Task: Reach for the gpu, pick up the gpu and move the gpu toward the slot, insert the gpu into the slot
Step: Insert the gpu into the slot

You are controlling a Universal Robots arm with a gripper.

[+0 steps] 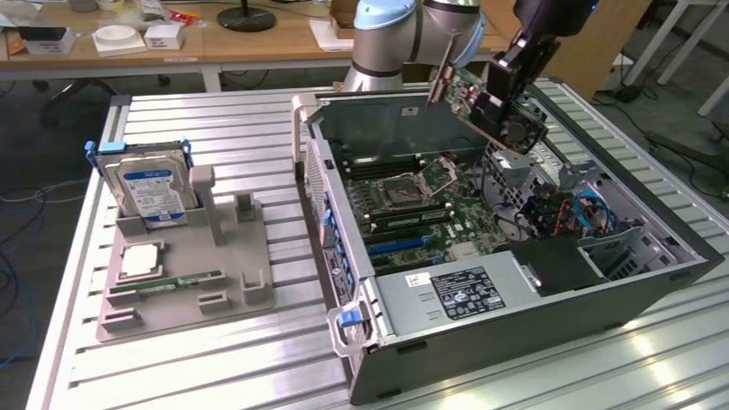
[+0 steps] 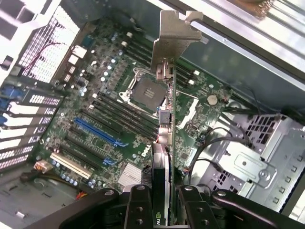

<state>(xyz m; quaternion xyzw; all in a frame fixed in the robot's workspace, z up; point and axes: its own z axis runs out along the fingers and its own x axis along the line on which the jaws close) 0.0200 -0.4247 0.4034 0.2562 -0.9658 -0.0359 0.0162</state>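
The gpu point(image 1: 484, 107), a dark card with a green board and a black fan, hangs tilted above the rear of the open computer case point(image 1: 650, 290). My gripper point(image 1: 510, 85) is shut on its upper edge. In the wrist view the gpu point(image 2: 164, 129) is seen edge-on between my fingers point(image 2: 138, 200), with its silver end bracket point(image 2: 174, 40) at the far end. Beneath the card lies the motherboard with its long blue slot point(image 2: 97, 133), seen in the exterior view as the blue slot point(image 1: 399, 246) near the power supply. The card is well above the board and touches nothing.
A grey tray point(image 1: 245, 299) at the exterior view's left holds an upright hard drive point(image 1: 154, 192), a processor point(image 1: 142, 259) and a memory stick point(image 1: 171, 282). Inside the case are a power supply point(image 1: 450, 295), a drive cage point(image 2: 252, 162) and loose cables point(image 1: 586, 213).
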